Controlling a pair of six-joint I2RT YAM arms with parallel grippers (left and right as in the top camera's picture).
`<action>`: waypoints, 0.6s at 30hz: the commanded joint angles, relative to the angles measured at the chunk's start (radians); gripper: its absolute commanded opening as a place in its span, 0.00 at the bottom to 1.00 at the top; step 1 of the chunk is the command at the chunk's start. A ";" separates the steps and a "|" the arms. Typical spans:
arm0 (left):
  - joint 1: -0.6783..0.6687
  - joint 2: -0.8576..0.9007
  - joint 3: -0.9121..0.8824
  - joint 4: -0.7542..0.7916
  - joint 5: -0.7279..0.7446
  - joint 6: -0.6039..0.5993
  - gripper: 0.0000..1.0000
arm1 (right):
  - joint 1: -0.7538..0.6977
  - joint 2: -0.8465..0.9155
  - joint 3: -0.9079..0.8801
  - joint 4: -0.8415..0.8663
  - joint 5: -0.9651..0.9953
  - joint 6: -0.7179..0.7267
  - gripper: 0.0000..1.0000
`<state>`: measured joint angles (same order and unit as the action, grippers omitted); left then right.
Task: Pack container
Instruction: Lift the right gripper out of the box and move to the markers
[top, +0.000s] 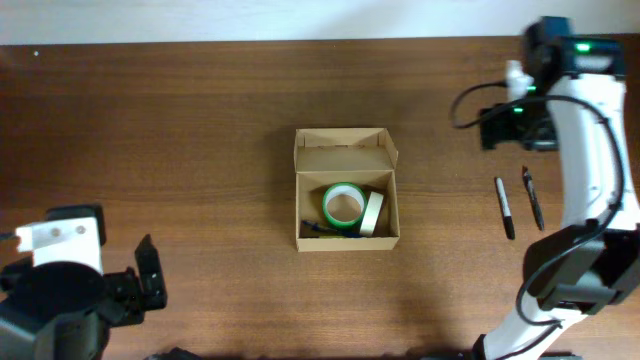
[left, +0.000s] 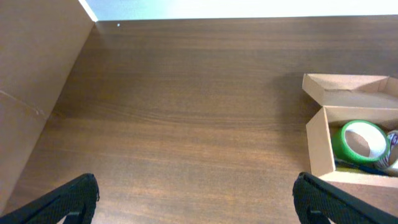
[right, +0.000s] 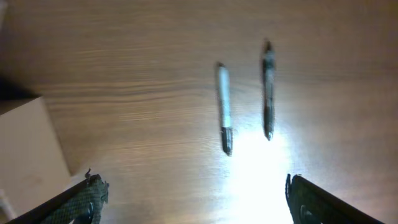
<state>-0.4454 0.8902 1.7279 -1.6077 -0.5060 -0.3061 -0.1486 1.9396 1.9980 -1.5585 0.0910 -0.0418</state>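
The container (top: 343, 158) sits in the middle of the table (top: 180, 150), a small tan cardboard box with plain sides, its hinged flap folded back on the far side so the top is open. Inside, a green tape roll (top: 342, 205) lies flat. A pale tape roll (top: 372, 213) leans on edge between it and the right wall, and something blue (top: 315, 228) lies in the near left corner; I cannot tell what it is.

My right pincer (right: 196, 202) hangs released and empty over the table, well to the right of the box. Below it lie a marker (right: 224, 107) and a dark pen (right: 268, 90), side by side and apart. My left pincer (left: 199, 202) is spread wide too, holding nothing, near the table's left corner, with the box off to its right.
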 joint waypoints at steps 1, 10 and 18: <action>0.004 -0.003 -0.034 0.023 -0.014 0.015 1.00 | -0.063 -0.002 0.002 -0.002 -0.047 -0.002 0.93; 0.004 -0.003 -0.099 0.048 -0.010 0.015 0.99 | -0.121 -0.001 -0.251 0.140 -0.084 -0.032 0.85; 0.004 -0.003 -0.106 0.061 -0.010 0.015 1.00 | -0.121 -0.001 -0.545 0.323 -0.103 -0.055 0.73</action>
<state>-0.4454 0.8898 1.6268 -1.5551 -0.5060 -0.3061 -0.2634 1.9434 1.5108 -1.2606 0.0113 -0.0841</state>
